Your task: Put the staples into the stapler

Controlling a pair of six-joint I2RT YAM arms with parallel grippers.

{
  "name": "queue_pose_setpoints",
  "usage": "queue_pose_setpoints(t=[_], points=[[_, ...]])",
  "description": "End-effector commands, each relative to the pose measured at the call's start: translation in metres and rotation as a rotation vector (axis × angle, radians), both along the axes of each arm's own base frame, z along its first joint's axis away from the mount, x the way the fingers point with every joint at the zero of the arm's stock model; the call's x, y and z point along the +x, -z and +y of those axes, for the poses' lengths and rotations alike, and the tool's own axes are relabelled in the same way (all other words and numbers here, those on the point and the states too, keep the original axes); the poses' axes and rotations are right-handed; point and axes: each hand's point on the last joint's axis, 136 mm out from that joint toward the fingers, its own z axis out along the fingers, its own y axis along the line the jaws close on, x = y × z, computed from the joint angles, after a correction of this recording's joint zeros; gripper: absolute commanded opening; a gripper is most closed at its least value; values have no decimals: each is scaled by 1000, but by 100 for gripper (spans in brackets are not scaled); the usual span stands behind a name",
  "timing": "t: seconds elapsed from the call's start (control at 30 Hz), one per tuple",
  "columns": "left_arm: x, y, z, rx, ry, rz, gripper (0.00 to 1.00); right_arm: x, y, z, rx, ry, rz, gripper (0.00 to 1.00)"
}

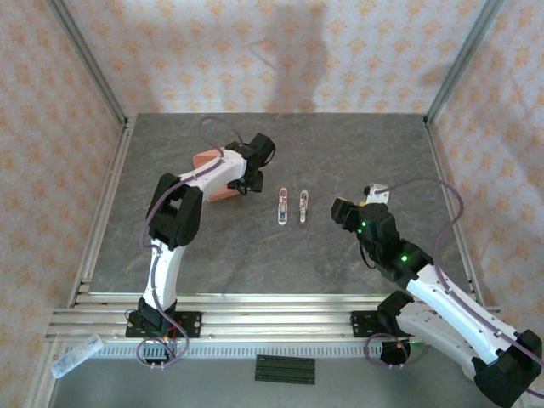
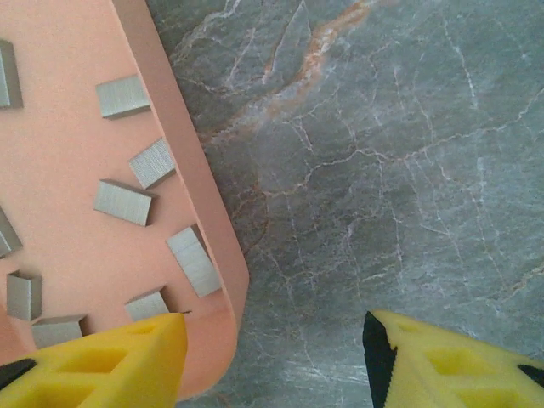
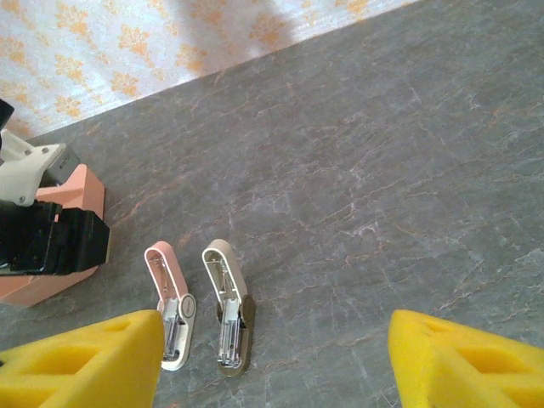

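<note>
- Grey staples (image 2: 124,202) lay scattered in the salmon tray (image 2: 59,127), just ahead of the left claw (image 2: 272,361); the left arm was the nearer one.
- Left claw was apart and empty, straddling the tray's corner: one finger (image 2: 110,361) over the tray, the other over bare worktop (image 2: 382,170).
- Pink stapler (image 3: 168,310) lay on the worktop ahead of the right claw (image 3: 272,374), with its long axis pointing away from the claw. A beige stapler (image 3: 228,319) lay just beside it.
- Right claw was apart and empty.
- Tray rim would likely hinder a pick near the corner.

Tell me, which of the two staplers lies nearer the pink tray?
The pink-topped stapler; the beige-topped one lies beyond it, farther from the tray.
</note>
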Motion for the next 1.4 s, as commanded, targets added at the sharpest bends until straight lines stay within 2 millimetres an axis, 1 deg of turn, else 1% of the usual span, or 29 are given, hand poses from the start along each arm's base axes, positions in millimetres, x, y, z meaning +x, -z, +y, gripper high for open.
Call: queue_pose_setpoints(t=[0.0, 0.2, 0.33, 0.57, 0.67, 0.8, 1.0, 1.17, 1.37], points=[[6, -7, 5, 21, 25, 6, 59, 3, -8, 4, 20, -11, -14, 70], [12, -5, 12, 20, 25, 12, 59, 4, -6, 6, 23, -17, -6, 70], [12, 8, 17, -14, 13, 52, 58, 5, -6, 8, 23, -21, -4, 70], [6, 23, 12, -43, 26, 96, 56, 5, -3, 9, 21, -24, 7, 70], [0, 26, 9, -64, 27, 114, 55, 5, -2, 10, 22, -26, 11, 70], [-11, 24, 7, -93, 25, 127, 52, 5, -2, 12, 28, -31, 14, 70], [-28, 19, 4, -105, 45, 153, 52, 7, -4, 13, 23, -38, 18, 70], [-45, 15, -11, -126, 77, 176, 52, 6, -4, 14, 29, -43, 21, 70], [-78, 19, -33, -158, 107, 207, 52, 5, -2, 16, 34, -48, 32, 70]])
